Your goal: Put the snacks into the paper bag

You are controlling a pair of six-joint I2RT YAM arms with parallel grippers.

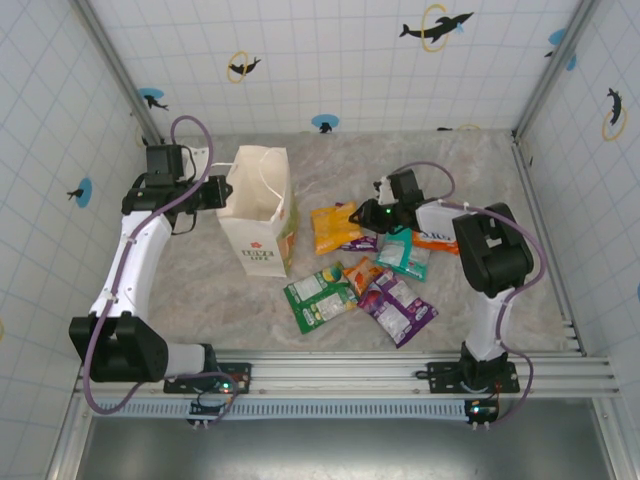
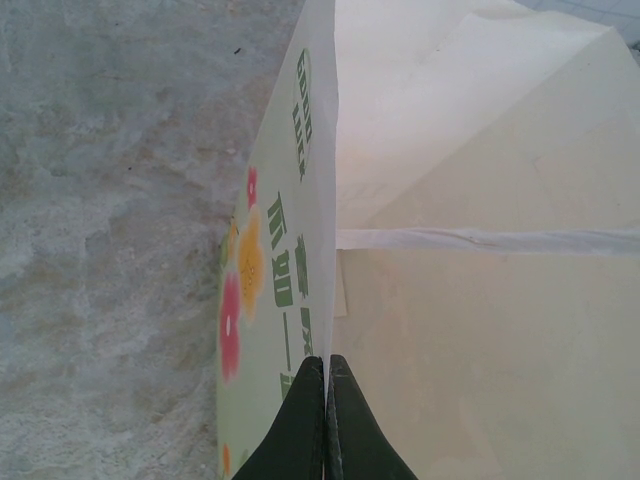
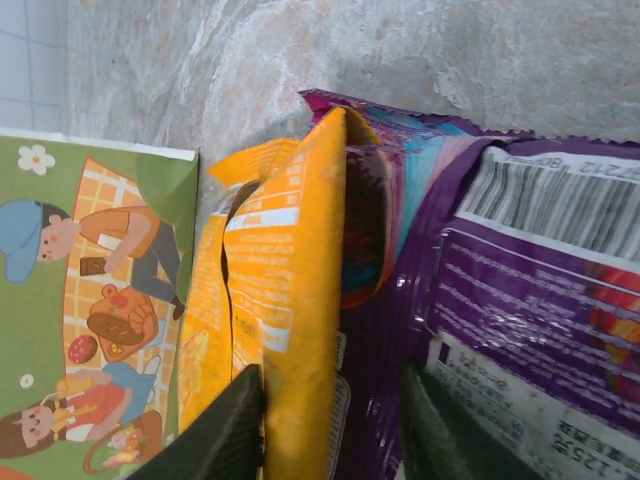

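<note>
The cream paper bag [image 1: 258,212] stands upright at the left. My left gripper [image 1: 222,192] is shut on its rim. In the left wrist view the fingertips [image 2: 328,365] pinch the bag's wall [image 2: 480,300] between the printed outside and the plain inside. My right gripper [image 1: 362,213] is closing round the bunched edge of an orange packet [image 1: 333,228], with a purple packet [image 1: 360,242] also between its fingers. The right wrist view shows the orange packet [image 3: 300,300] against the left finger [image 3: 225,430] and the purple packet [image 3: 520,300] under the right finger.
More snacks lie flat on the table: teal [image 1: 405,252], red-orange [image 1: 438,241], small orange [image 1: 362,272], green [image 1: 320,297] and a large purple one [image 1: 398,306]. The bag's cartoon-printed side [image 3: 90,320] is close to the left of my right gripper. Tiled walls enclose the table.
</note>
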